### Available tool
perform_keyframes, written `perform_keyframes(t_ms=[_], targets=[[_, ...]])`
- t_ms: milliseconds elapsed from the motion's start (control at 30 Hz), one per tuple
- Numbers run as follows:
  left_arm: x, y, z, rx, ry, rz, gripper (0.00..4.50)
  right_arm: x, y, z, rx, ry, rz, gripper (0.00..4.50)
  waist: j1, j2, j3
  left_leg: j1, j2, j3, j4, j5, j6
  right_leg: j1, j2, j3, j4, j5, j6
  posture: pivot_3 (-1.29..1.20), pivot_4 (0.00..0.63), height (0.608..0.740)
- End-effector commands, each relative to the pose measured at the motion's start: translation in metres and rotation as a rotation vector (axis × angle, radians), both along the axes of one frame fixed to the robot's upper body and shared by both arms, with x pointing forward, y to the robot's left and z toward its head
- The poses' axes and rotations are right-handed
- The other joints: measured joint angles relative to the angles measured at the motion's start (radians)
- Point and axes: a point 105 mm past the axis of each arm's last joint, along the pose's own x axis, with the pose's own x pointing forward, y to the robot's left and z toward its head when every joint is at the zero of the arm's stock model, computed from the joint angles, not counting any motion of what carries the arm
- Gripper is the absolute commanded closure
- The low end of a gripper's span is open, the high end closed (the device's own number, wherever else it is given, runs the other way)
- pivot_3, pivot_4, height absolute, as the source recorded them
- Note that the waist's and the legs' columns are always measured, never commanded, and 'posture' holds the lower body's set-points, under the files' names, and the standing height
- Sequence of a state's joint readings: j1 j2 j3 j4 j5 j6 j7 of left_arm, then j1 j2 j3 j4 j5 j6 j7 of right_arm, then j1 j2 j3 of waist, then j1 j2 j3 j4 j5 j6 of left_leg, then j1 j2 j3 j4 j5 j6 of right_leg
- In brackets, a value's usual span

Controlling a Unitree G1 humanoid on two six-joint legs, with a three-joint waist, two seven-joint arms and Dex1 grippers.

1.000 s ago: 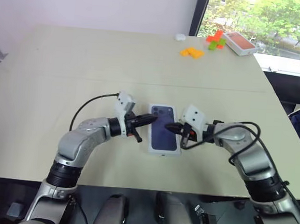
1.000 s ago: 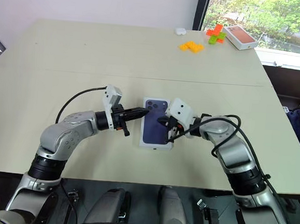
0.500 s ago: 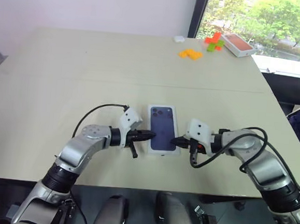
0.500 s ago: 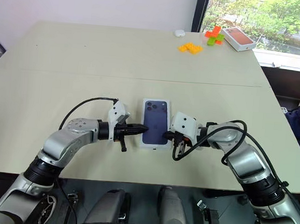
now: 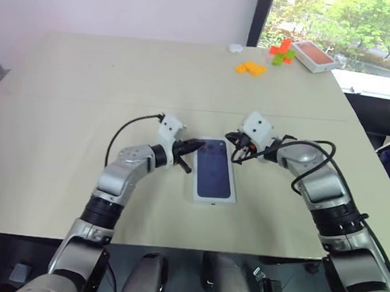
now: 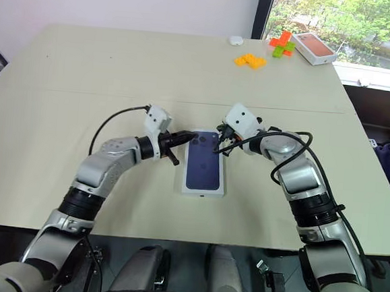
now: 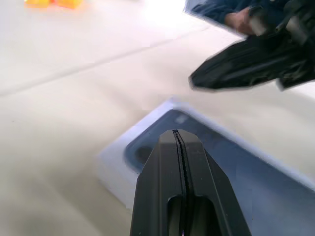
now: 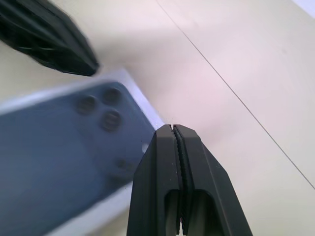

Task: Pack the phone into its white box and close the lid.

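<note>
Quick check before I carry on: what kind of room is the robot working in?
Probably an office or lab room: a large plain beige table, a bare white wall behind it, and a window onto green trees at the far right corner.

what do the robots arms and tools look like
Silver-grey metal arms with black joint bands. Each wrist bears a white boxy camera block with dark dots and a looping black cable. The left tool and right tool each have two slim, tapered black fingers with ribbed inner faces.

You find no readable text, label, brand, number or sign anywhere in these views; no lettering can be made out on any surface in front of you.
</note>
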State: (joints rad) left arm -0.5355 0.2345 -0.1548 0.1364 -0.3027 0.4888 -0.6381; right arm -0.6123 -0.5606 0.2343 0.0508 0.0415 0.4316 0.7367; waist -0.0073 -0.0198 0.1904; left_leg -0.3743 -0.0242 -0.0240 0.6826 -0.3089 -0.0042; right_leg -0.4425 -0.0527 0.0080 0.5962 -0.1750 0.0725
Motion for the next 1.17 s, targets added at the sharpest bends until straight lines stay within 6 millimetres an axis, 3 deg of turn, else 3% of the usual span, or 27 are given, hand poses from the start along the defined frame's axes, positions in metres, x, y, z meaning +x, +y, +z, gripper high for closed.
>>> perform_keyframes(t_ms=[33, 67, 133, 267, 367, 400, 467, 600, 700, 867, 1067, 1167], targets=[[0.002, -0.015, -0.008, 0.079, -0.026, -0.024, 4.50, -0.005, 0.005, -0.013, -0.061, 0.012, 0.033, 4.43, 0.003, 0.000, 0.000, 0.000, -0.001, 0.000, 0.000, 0.000, 0.000, 0.000, -0.001, 0.000, 0.000, 0.000, 0.000, 0.00, 0.150, 0.740], [-0.001, -0.015, -0.014, 0.112, -0.023, -0.043, 4.50, -0.016, 0.004, -0.030, -0.120, 0.072, 0.079, 4.43, 0.005, 0.000, 0.000, 0.000, -0.002, 0.000, 0.000, 0.000, 0.000, 0.001, -0.002, -0.001, 0.000, 0.000, 0.000, 0.00, 0.150, 0.740], [-0.005, -0.011, -0.023, 0.156, -0.011, -0.062, 4.50, -0.031, 0.002, -0.044, -0.172, 0.115, 0.141, 4.43, 0.005, 0.001, -0.001, 0.001, -0.003, 0.000, 0.000, 0.000, 0.000, 0.002, -0.003, 0.000, 0.000, 0.000, 0.000, 0.00, 0.150, 0.740], [-0.007, 0.004, -0.020, 0.118, 0.007, -0.058, 4.50, -0.030, 0.001, -0.026, -0.080, 0.105, 0.104, 4.43, -0.007, -0.001, -0.003, 0.009, -0.002, 0.000, 0.000, -0.001, 0.002, 0.010, -0.003, -0.001, -0.002, -0.001, 0.000, 0.00, 0.150, 0.740], [-0.005, 0.013, -0.005, 0.052, -0.020, -0.041, 3.61, -0.027, 0.000, -0.007, 0.047, 0.124, 0.086, 4.50, -0.007, -0.001, -0.002, 0.014, -0.001, 0.001, 0.000, -0.001, 0.002, 0.013, -0.003, -0.001, -0.001, -0.003, -0.001, 0.00, 0.150, 0.740], [-0.005, 0.015, 0.000, 0.048, -0.046, -0.032, 3.15, -0.027, 0.000, 0.000, 0.089, 0.124, 0.088, 4.25, -0.007, -0.001, -0.002, 0.015, 0.000, 0.001, 0.000, -0.001, 0.002, 0.014, -0.002, -0.001, 0.000, -0.004, -0.001, 0.00, 0.150, 0.740], [-0.006, 0.026, 0.012, 0.040, -0.094, -0.023, 2.13, -0.040, 0.001, 0.015, 0.161, 0.126, 0.167, 3.60, -0.006, 0.000, -0.001, 0.015, 0.001, 0.001, 0.000, -0.001, 0.002, 0.014, -0.001, -0.001, 0.000, -0.003, -0.001, 0.00, 0.150, 0.740], [-0.017, 0.046, 0.026, 0.003, -0.105, -0.054, 0.11, -0.056, -0.007, 0.022, 0.192, 0.139, 0.221, 1.54, -0.005, 0.000, -0.001, 0.010, 0.002, 0.000, 0.000, -0.001, 0.003, 0.010, 0.001, 0.000, 0.000, -0.002, 0.002, 0.00, 0.150, 0.740], [-0.028, 0.075, 0.032, 0.013, -0.110, -0.068, 0.00, -0.064, -0.027, 0.020, 0.163, 0.156, 0.207, 0.04, -0.004, 0.000, -0.001, 0.006, 0.002, 0.000, 0.000, -0.002, 0.003, 0.006, 0.001, 0.000, 0.000, -0.002, 0.002, 0.00, 0.150, 0.740], [-0.041, 0.125, 0.021, 0.113, -0.077, -0.044, 0.00, -0.074, -0.060, 0.020, 0.129, 0.197, 0.167, 0.04, -0.003, 0.001, -0.001, 0.002, 0.002, 0.001, 0.001, -0.002, 0.003, 0.001, 0.000, 0.000, -0.001, -0.003, 0.000, 0.00, 0.150, 0.740], [-0.048, 0.164, 0.022, 0.166, -0.069, 0.012, 0.00, -0.081, -0.088, 0.031, 0.202, 0.262, 0.141, 0.04, -0.003, 0.000, 0.000, 0.002, 0.002, 0.002, 0.001, -0.002, 0.003, 0.002, 0.001, 0.000, 0.000, -0.004, -0.002, 0.00, 0.150, 0.740], [-0.051, 0.174, 0.021, 0.184, -0.057, 0.024, 0.00, -0.080, -0.096, 0.032, 0.176, 0.246, 0.133, 0.04, -0.004, 0.000, 0.000, 0.002, 0.003, 0.002, 0.001, -0.002, 0.003, 0.002, 0.001, 0.000, 0.000, -0.004, -0.002, 0.00, 0.150, 0.740]])
